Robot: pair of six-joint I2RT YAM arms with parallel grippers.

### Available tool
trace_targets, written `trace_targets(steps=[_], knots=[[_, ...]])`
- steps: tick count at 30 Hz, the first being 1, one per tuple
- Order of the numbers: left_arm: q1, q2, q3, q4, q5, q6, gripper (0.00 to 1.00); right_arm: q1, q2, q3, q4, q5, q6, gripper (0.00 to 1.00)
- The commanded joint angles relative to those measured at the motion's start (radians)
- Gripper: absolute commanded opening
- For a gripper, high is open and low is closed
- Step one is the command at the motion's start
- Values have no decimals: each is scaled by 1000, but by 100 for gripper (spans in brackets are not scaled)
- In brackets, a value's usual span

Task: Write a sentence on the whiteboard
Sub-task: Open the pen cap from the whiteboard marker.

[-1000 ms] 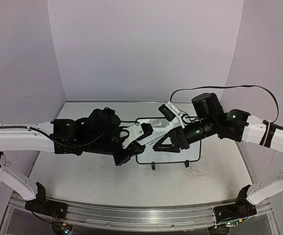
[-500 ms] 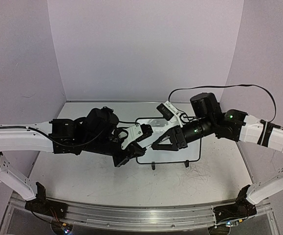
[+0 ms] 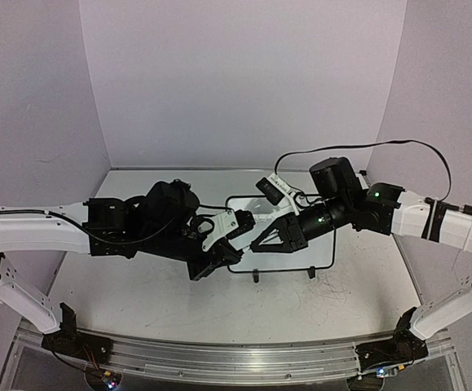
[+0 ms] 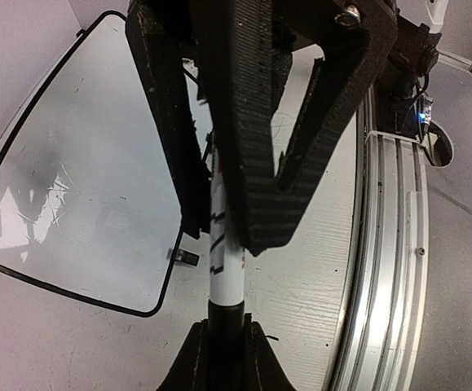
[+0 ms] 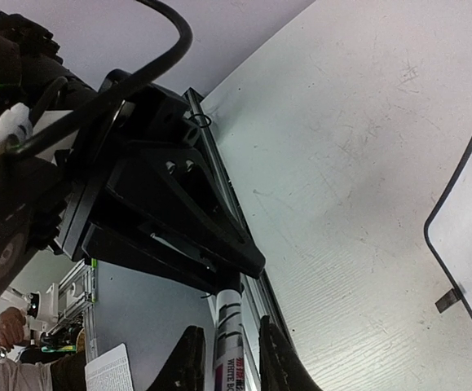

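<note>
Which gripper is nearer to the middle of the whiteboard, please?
Right. The right gripper hangs over the whiteboard's left part; the left gripper sits beside its left edge.

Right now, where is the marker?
Top view, mid-table: the marker is clamped in the left gripper, white end inside the right gripper, by the whiteboard's left edge.

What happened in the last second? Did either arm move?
The right gripper slid left toward the other arm and narrowed its fingers around the white end of the marker; whether it grips yet is unclear. The left gripper stayed shut on the marker, and the whiteboard did not move.
</note>
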Motion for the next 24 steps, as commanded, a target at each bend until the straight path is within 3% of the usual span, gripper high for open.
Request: trace_targets(steps=[1,16,24], knots=[[-1,6,3,51,29,-5,0,4,26,40,25,-23,-17,22],[0,13,-4,50,21,-13,0,3,11,18,35,-36,0,0],[0,19,-19,51,-27,-13,0,-11,-58,-1,49,64,2,0]])
